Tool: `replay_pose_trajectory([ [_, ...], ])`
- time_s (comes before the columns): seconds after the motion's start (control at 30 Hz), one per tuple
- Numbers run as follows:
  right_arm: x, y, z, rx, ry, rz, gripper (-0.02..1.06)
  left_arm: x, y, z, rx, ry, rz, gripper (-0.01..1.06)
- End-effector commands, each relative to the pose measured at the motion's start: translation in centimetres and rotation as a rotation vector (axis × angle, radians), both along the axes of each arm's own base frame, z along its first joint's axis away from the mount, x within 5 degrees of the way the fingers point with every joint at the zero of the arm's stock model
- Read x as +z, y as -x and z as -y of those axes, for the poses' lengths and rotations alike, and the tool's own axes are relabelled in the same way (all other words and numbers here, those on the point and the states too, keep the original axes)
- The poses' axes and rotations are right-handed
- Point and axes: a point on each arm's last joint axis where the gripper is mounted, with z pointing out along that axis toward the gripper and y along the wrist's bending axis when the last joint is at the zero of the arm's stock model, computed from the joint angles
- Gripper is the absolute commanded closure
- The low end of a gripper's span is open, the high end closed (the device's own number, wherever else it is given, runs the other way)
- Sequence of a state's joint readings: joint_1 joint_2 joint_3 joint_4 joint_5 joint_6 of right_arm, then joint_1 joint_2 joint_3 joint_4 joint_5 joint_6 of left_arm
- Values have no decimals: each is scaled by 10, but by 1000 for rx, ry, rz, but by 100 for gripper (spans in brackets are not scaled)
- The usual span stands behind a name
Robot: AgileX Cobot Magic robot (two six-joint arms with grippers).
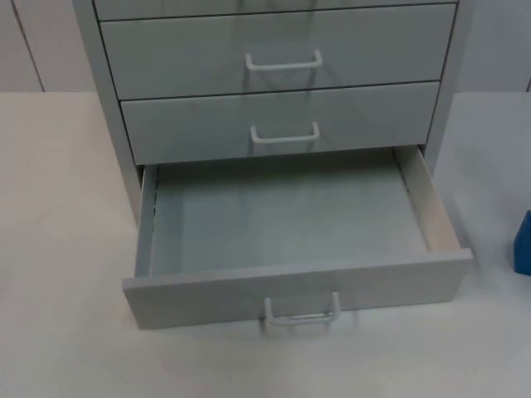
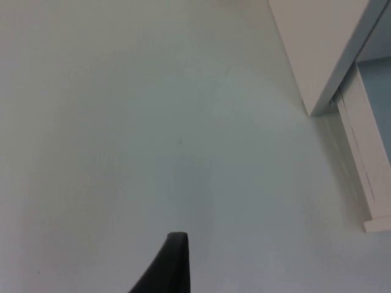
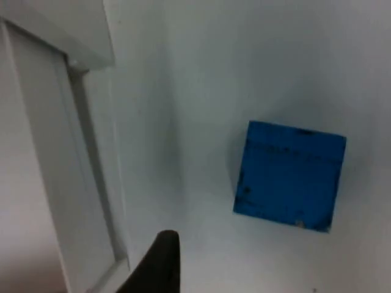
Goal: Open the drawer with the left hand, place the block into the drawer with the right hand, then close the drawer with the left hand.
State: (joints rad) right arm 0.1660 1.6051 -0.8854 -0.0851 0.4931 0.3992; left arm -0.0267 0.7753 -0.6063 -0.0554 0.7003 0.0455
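The bottom drawer (image 1: 290,240) of the grey drawer cabinet (image 1: 278,75) stands pulled out over the white tabletop (image 1: 58,249), its tray bare and its handle (image 1: 300,312) facing front. By that, the opening step looks done and the block is next.

The blue block (image 3: 289,176) rests on the tabletop to the right of the drawer, apart from its right side wall and near the drawer's front corner; in the top view it is a blue patch (image 1: 523,243) at the frame's edge. It looks roughly cubic, so no long axis matters much; its faces sit slightly turned against the drawer's side.

The right end effector (image 3: 162,262) hovers above the tabletop between the drawer's right wall and the block, with the block ahead and off to the side away from the drawer. It holds nothing I can see, and I cannot tell how far it is open.

The left end effector (image 2: 174,262) waits over bare tabletop left of the cabinet; its opening cannot be told either. The right arm is plainly the nearer to the block.
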Motion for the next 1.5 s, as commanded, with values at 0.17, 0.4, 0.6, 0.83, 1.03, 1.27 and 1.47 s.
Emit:
replay_pose_trajectory([
  [0.17,-30,-20,-4,-53,-11,35,5,0,0,0,9,17,12,0],
  [0.4,-62,-32,-8,-64,-42,39,10,0,1,0,7,11,12,0],
  [0.6,-88,-35,-10,-64,-46,5,15,0,1,0,7,9,12,0],
  [0.83,-84,-36,-10,-44,-40,21,90,0,1,0,7,9,12,0],
  [1.03,-36,-28,-7,10,-6,90,104,1,0,0,7,9,14,0],
  [1.27,23,1,2,83,76,104,104,1,0,0,7,9,15,0],
  [1.47,55,21,2,116,93,146,105,1,0,0,8,9,21,0],
])
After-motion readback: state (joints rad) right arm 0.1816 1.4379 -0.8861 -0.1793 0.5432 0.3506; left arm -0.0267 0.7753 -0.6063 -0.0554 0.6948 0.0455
